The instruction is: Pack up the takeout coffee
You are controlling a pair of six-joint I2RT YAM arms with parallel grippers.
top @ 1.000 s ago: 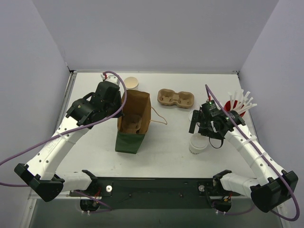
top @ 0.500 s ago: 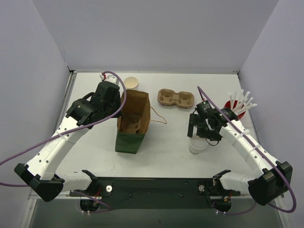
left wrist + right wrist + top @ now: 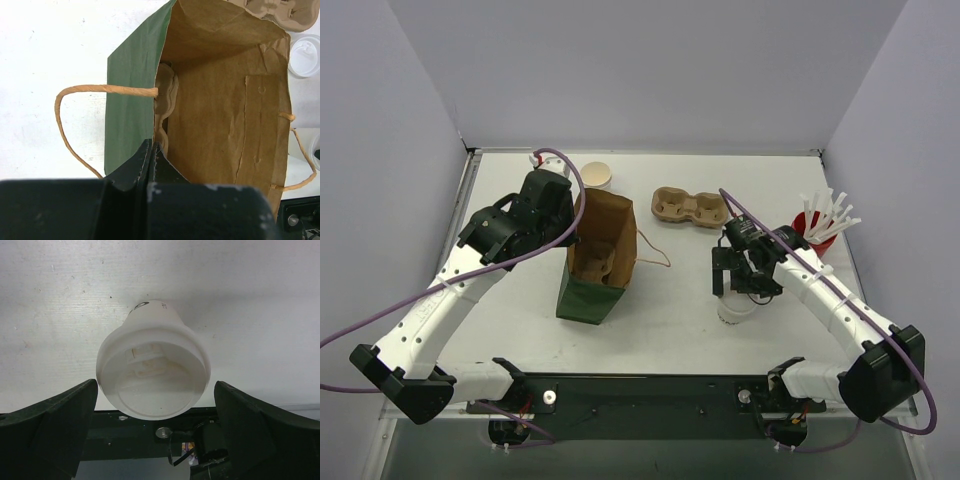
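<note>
The takeout coffee [image 3: 735, 312], a small white paper cup with a round white lid, stands upright on the table right of centre. In the right wrist view the coffee [image 3: 152, 372] sits between my fingers, with a gap on each side. My right gripper [image 3: 738, 288] [image 3: 156, 415] is open just above and around it. The brown paper bag [image 3: 598, 255] with green outside stands open at centre left. My left gripper [image 3: 570, 213] [image 3: 152, 150] is shut on the bag's [image 3: 225, 100] rim. A beige cardboard piece [image 3: 167, 92] lies inside the bag.
A brown two-hole carrier [image 3: 692, 207] lies behind the coffee. A red cup of white straws [image 3: 817, 225] stands at the right. An open beige-lined cup [image 3: 597, 175] stands behind the bag. A white lid [image 3: 305, 55] shows at the right edge of the left wrist view.
My right gripper has moved left and down over the lidded cup. The bag's lower end has shifted slightly left; the left gripper keeps its hold.
</note>
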